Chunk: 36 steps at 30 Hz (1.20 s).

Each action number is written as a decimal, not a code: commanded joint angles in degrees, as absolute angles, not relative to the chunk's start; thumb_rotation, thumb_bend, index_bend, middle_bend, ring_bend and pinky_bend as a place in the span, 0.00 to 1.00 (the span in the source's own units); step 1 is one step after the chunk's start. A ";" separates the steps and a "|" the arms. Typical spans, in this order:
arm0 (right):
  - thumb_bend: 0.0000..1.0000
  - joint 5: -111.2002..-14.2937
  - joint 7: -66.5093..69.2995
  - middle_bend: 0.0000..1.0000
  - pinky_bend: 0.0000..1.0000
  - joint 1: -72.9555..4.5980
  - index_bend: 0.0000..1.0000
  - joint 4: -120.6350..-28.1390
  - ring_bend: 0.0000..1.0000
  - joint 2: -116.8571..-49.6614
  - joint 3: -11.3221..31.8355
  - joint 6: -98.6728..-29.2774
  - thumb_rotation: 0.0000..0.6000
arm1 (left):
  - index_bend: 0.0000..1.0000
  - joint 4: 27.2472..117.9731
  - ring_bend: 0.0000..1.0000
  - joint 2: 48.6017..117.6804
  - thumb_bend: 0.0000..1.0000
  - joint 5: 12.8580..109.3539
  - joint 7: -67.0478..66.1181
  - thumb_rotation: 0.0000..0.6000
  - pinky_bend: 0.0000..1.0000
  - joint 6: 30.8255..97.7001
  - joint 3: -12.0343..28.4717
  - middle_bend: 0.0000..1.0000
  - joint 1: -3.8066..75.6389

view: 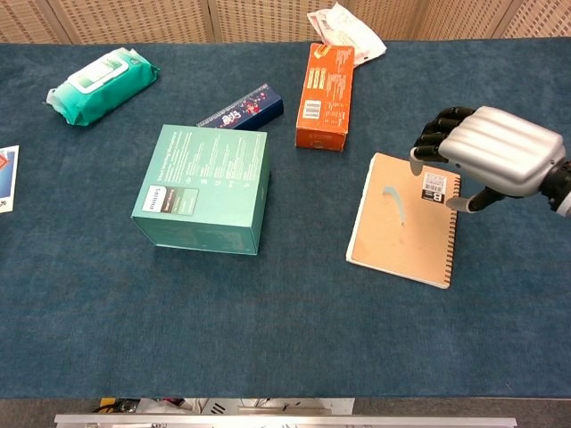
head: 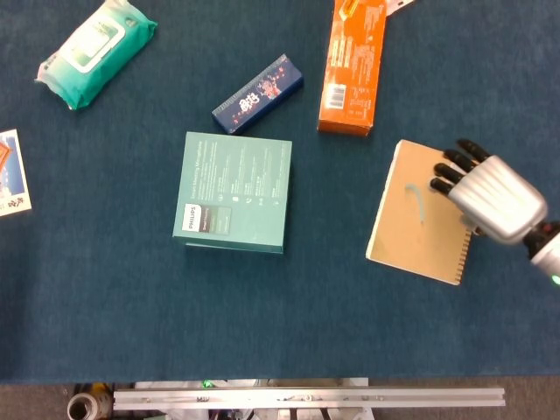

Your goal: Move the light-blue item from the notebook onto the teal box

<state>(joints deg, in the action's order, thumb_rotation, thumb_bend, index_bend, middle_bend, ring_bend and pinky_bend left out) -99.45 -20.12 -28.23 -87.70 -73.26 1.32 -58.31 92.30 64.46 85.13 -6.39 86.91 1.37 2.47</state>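
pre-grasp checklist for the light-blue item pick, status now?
1. Light-blue item lies on the notebook, uncovered: ok.
2. Right hand over the notebook's spiral edge, holding nothing: ok.
3. Hand centred over the item: not ok, it sits to the item's right.
4. Top of the teal box bare for placing: ok.
5. Hand's height above the notebook: cannot tell.
6. Left hand out of the way: ok, not in either view.

Lab-style tabletop test bench: dark blue felt cloth (view: 294,330) covers the table, aluminium extrusion rail (head: 306,398) along its near edge, woven wicker panels (view: 134,18) behind; assorted retail packages laid out like test props
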 commanded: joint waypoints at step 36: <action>0.23 -102.37 -19.74 0.35 0.16 -33.38 0.48 -72.24 0.22 -84.70 -3.44 -59.44 1.00 | 0.16 89.82 0.35 65.05 0.26 84.49 -3.87 1.00 0.40 86.45 1.09 0.38 1.74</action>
<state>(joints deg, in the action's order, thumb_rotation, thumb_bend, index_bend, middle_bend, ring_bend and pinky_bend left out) -102.23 -20.27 -33.32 -72.63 -84.45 -3.11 -59.13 89.82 65.04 84.49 -3.86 86.45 1.09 1.73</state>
